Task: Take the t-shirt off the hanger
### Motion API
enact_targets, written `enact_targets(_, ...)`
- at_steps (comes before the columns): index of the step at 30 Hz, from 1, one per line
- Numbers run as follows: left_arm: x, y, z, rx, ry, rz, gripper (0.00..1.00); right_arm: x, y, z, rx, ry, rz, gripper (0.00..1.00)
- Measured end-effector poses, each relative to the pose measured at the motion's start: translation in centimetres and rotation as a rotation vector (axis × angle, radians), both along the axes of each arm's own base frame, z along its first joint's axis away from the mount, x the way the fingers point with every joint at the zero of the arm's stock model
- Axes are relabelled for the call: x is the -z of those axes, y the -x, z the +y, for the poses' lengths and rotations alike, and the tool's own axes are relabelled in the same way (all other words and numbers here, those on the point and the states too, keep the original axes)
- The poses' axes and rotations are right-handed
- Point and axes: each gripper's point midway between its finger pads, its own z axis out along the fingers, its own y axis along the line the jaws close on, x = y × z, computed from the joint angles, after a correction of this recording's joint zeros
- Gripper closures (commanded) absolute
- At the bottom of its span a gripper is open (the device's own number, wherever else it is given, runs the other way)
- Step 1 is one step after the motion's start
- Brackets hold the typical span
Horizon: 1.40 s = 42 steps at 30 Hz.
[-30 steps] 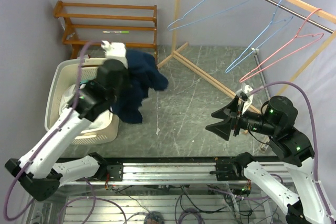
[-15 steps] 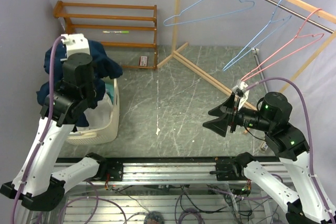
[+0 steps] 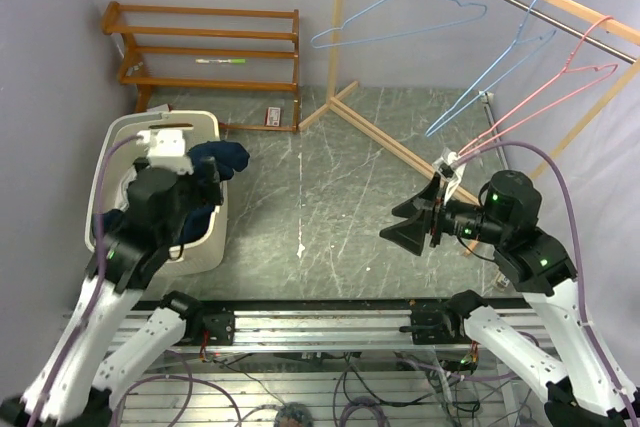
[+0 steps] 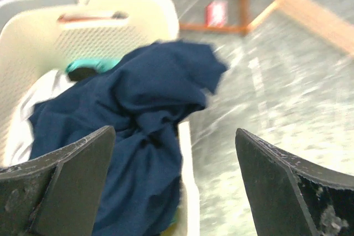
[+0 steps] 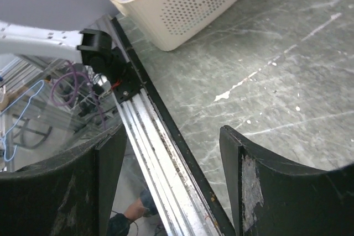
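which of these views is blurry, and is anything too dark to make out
Left wrist view: smeared by motion, the navy t-shirt and the basket soft-edged, the floor streaked. Right wrist view: crisp and evenly lit, only its own fingers dark. Top external view: mostly sharp, flat light, soft shadows.

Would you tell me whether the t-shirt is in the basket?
Mostly in: the t-shirt lies in the basket, one fold over its rim.

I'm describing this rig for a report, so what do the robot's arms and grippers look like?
Both the left arm and right arm have white shells with black joints, and a purple cable loops along each. The left gripper and right gripper have broad black fingers, scuffed pale at the edges.
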Motion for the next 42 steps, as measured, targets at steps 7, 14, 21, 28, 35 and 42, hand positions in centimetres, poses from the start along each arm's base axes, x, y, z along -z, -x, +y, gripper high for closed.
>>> enact_targets(7,-4.7,4.0,-3.8,0.27,0.274,-0.308,0.64,5.7,-4.6,-0.6,0.216,0.105,0.17,0.26)
enact_targets(14,0.2,4.0,-6.9,0.4,0.302,-0.147,0.17,12.3,-9.0,-2.1,0.462,0.244,0.354,0.19)
enact_targets(21,0.6,4.3,-8.0,0.45,0.325,-0.112,0.02,14.5,-10.4,-3.4,0.599,0.206,0.317,0.19)
enact_targets(28,1.3,4.2,-8.1,0.451,0.323,-0.083,0.03,14.1,-10.8,-3.6,0.625,0.148,0.27,0.19)
enact_targets(35,0.3,4.8,-7.9,0.454,0.336,-0.125,0.03,13.6,-10.8,-3.6,0.625,0.105,0.227,0.19)
enact_targets(42,0.5,4.8,-8.0,0.456,0.335,-0.117,0.04,16.8,-10.0,-3.9,0.626,0.143,0.27,0.21)
